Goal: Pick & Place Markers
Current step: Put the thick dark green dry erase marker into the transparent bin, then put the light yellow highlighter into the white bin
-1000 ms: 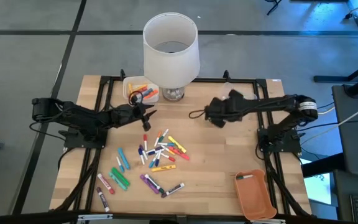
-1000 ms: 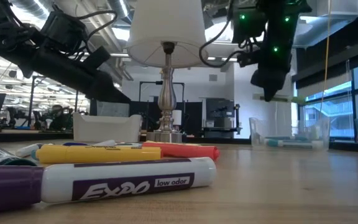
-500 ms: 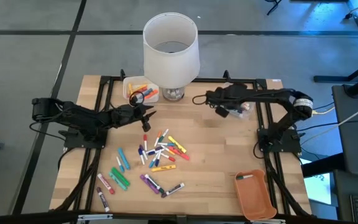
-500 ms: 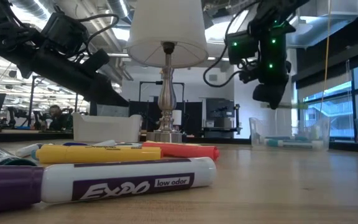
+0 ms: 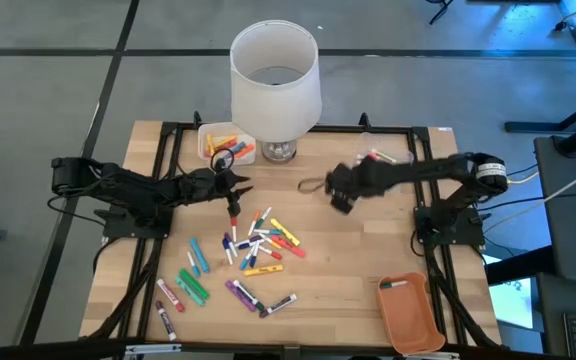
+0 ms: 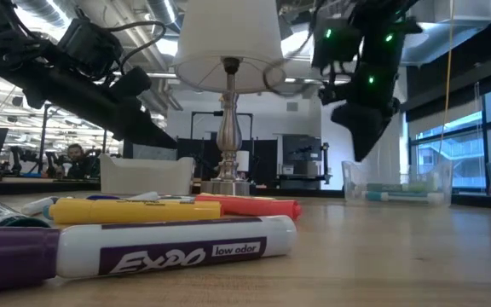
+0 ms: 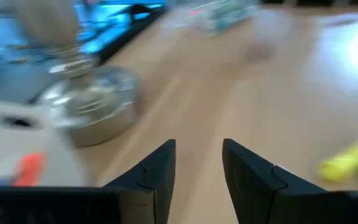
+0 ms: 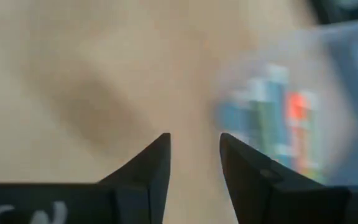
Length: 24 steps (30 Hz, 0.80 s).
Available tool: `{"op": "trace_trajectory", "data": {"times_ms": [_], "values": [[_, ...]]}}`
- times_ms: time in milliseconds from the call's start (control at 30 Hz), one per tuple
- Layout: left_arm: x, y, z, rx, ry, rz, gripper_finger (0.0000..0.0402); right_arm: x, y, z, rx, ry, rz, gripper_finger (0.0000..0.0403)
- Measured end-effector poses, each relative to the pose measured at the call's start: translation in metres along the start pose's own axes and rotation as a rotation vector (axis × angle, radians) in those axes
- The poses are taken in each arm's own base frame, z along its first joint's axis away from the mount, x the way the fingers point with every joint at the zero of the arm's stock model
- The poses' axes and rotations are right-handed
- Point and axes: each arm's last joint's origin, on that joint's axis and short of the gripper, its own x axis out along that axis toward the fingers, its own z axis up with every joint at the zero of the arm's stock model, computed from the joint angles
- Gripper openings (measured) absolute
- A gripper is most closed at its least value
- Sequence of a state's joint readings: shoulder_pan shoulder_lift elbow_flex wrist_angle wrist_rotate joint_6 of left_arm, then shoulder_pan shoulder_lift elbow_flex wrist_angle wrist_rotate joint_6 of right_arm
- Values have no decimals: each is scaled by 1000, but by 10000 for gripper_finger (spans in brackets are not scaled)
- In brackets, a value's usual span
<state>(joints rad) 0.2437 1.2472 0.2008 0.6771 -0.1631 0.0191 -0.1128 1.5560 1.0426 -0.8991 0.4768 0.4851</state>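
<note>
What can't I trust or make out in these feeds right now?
- Left bin contents: partly hidden by the lampshade in the high view.
- Clear right bin markers: blurred in the right wrist view, uncountable.
- Purple marker: cut off by the low view's edge.
- Orange tray contents: too small.

Two dark jointed arms trail black cables; the right arm (image 6: 366, 60) shows green lights.

Open wood mid-table, lamp guarding the back

We've got bare table (image 5: 368, 250) between the markers (image 5: 253, 245) and the orange tray (image 5: 408, 312); the lamp (image 5: 275, 85) blocks the back edge, white bin (image 5: 211, 135) just beside it.
</note>
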Motion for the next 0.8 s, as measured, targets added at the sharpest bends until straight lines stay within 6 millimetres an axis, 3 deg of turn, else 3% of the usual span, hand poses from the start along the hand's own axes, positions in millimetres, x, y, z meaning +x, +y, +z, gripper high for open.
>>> {"op": "trace_trajectory", "data": {"times_ms": [167, 333, 533, 667, 800], "values": [[-2, -18, 9, -23, -95, -166, 132, -14, 53, -19, 23, -152, 229, 126], [8, -47, 20, 75, -105, -227, 147, -26, 86, -36, 15, -279, 399, 125], [42, -80, 22, 197, 16, -423, 165, -35, 98, -39, -156, -436, 397, 125], [65, -88, 18, 277, 193, -444, 166, -38, 99, -36, -199, -529, 321, 125], [85, -90, 23, 310, 255, -419, 161, -38, 99, -36, -209, -531, 315, 125]]}}
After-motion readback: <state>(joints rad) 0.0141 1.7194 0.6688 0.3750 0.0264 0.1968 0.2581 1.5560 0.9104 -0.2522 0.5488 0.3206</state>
